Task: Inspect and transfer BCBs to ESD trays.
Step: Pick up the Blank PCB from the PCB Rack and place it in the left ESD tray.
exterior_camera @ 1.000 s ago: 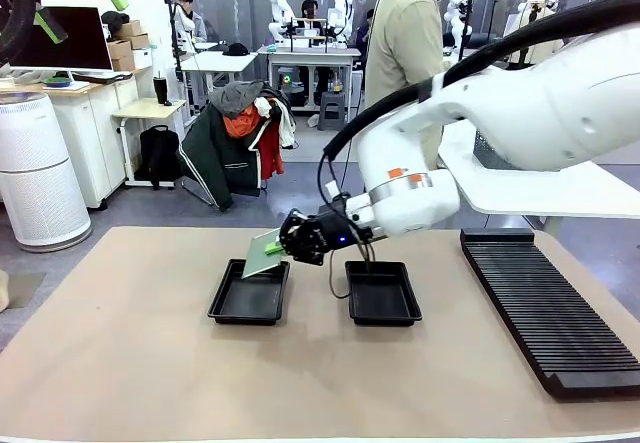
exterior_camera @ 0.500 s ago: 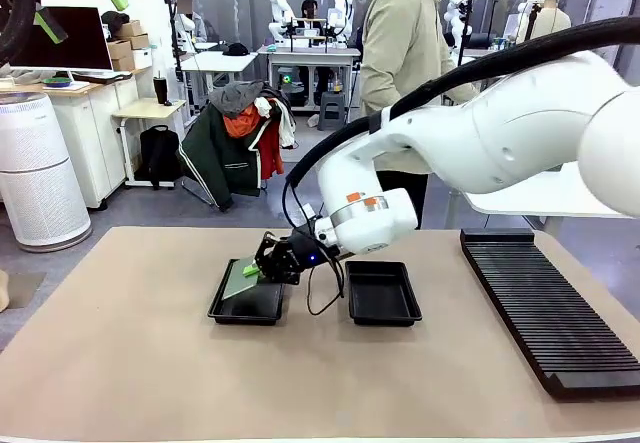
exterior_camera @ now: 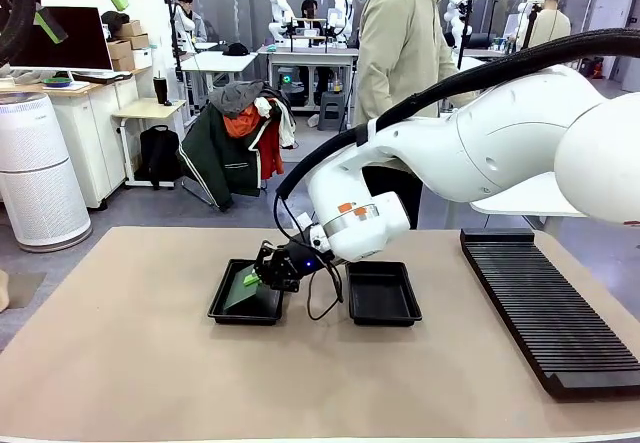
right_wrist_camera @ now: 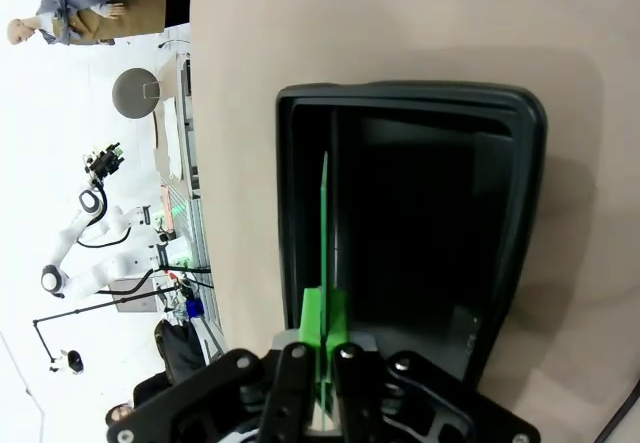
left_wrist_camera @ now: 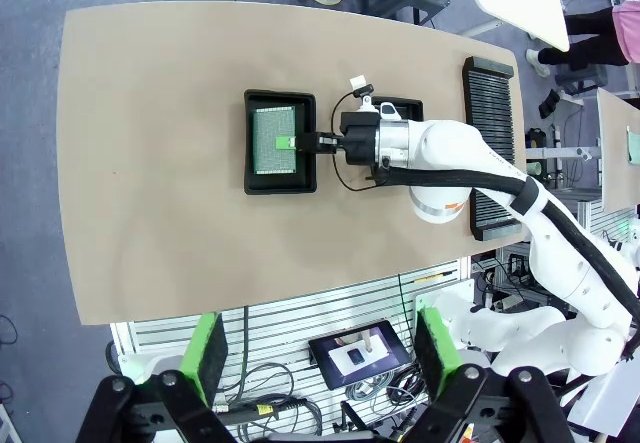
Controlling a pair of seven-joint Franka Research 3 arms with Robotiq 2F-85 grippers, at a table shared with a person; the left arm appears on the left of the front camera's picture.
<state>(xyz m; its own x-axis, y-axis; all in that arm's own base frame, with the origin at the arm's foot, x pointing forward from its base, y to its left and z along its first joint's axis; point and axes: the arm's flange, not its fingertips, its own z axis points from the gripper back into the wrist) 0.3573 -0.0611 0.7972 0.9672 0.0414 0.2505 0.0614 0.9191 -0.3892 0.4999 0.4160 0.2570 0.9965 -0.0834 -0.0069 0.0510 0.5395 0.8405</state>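
here, in the front view, the right tool (exterior_camera: 262, 278) is down over the esd tray (exterior_camera: 245, 319) on picture left, clenched on one long edge of a pale green bcb (exterior_camera: 238, 291). the board slants, its gripped end raised and its other end low inside that tray (whether that end touches the floor i cannot tell). the second esd tray (exterior_camera: 385, 320) sits just beside the first on the tabletop (exterior_camera: 120, 363), and a long black ribbed rack (exterior_camera: 545, 308) lies well apart toward picture right. a person (exterior_camera: 400, 53) stands at the far side.

from the left wrist view, high above the tabletop, the left tool (left_wrist_camera: 322, 353) is released, its green fingers (left_wrist_camera: 210, 348) spread wide with nothing between them. below, the bcb (left_wrist_camera: 272, 141) covers most of the tray's floor, with the right tool (left_wrist_camera: 300, 143) at its edge.

in the right wrist view the board (right_wrist_camera: 324, 213) runs edge-on from between the green pads (right_wrist_camera: 322, 313) out over the black tray (right_wrist_camera: 410, 91), the jaws pinched on it.
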